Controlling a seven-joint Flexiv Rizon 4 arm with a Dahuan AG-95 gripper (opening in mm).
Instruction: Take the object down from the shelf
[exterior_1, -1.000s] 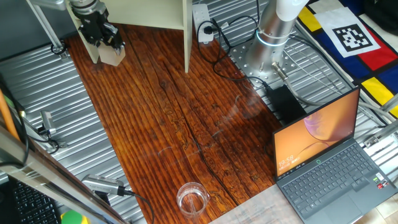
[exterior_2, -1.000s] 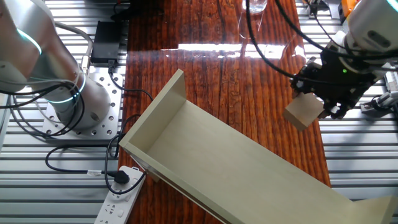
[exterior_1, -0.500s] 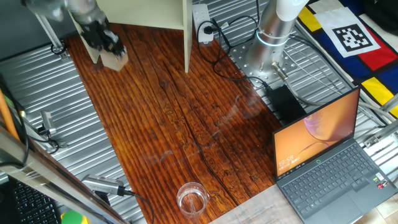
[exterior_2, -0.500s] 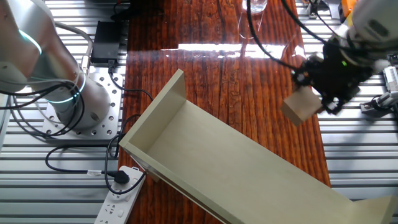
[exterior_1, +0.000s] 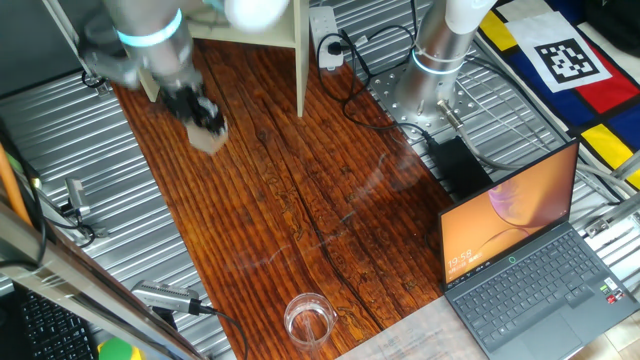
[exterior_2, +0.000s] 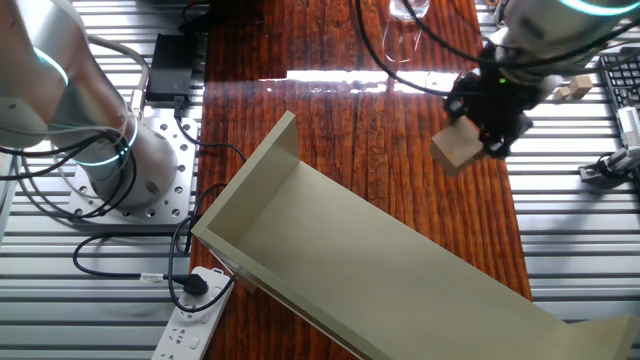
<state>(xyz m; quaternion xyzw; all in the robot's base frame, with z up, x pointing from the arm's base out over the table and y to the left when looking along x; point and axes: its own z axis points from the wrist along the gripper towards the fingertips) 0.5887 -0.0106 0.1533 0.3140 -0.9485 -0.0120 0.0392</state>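
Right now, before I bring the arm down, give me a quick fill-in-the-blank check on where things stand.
1. The gripper is shut on the wooden ____.
2. The cube is clear of the shelf and hangs above the ____ tabletop.
3. Near the table's edge by the laptop stands a clear ____.
4. The laptop's lid is ____.

Missing words: cube; wooden; glass; open

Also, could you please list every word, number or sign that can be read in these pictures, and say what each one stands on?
"19:58", roughly, on the laptop screen; the digits are small and uncertain.
A black-and-white square marker pattern, not text, on the colourful board.
Laptop keyboard legends: too small to read.
Wooden cube, shelf, power strip and glass: no readable text.
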